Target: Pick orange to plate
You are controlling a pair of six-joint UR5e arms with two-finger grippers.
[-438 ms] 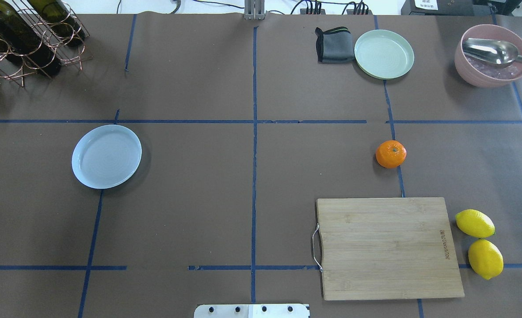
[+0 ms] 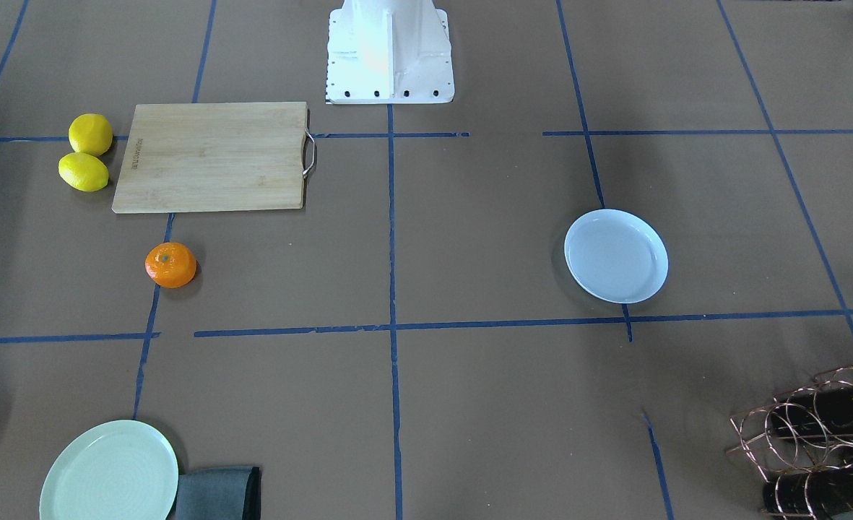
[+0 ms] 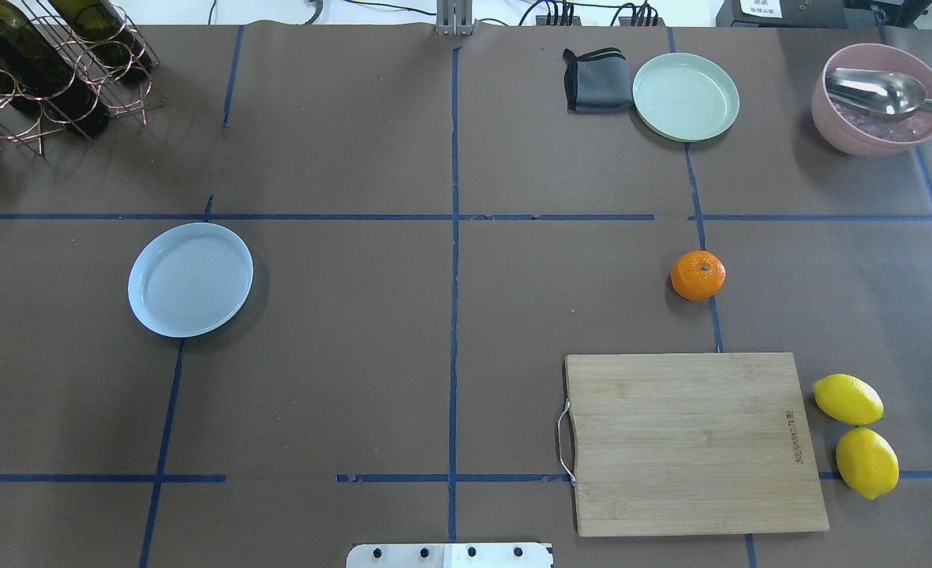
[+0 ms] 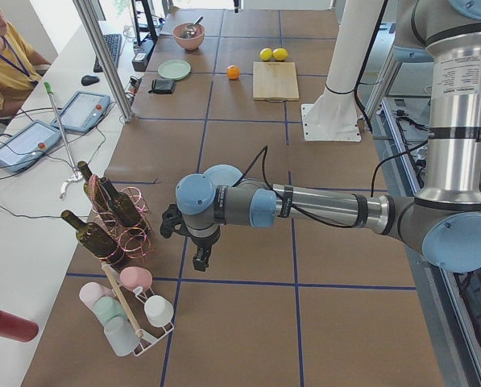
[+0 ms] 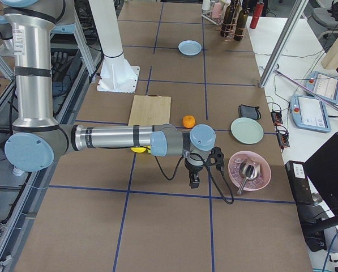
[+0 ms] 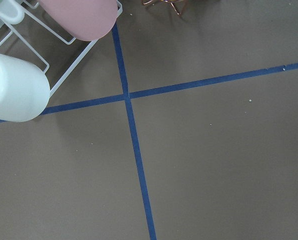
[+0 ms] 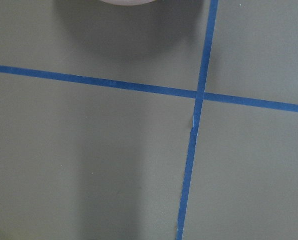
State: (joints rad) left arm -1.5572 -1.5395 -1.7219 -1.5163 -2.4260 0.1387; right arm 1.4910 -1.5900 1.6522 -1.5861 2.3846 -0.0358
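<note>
The orange (image 3: 698,275) sits on the brown table right of centre, just beyond the cutting board; the front-facing view has this orange (image 2: 170,265) on its left. The pale bluish plate (image 3: 190,279) lies bare on the table's left half, far from the fruit. Neither gripper appears in the overhead or front-facing views. The left gripper (image 4: 200,262) hangs past the plate near the bottle rack, and the right gripper (image 5: 194,182) hangs beside the pink bowl, beyond the orange (image 5: 188,121). Whether either is open or shut I cannot tell.
A wooden cutting board (image 3: 694,442) lies near the robot, two lemons (image 3: 856,434) to its right. At the far edge stand a green plate (image 3: 686,96), a grey cloth (image 3: 594,80), a pink bowl with a spoon (image 3: 878,99), and a bottle rack (image 3: 47,63).
</note>
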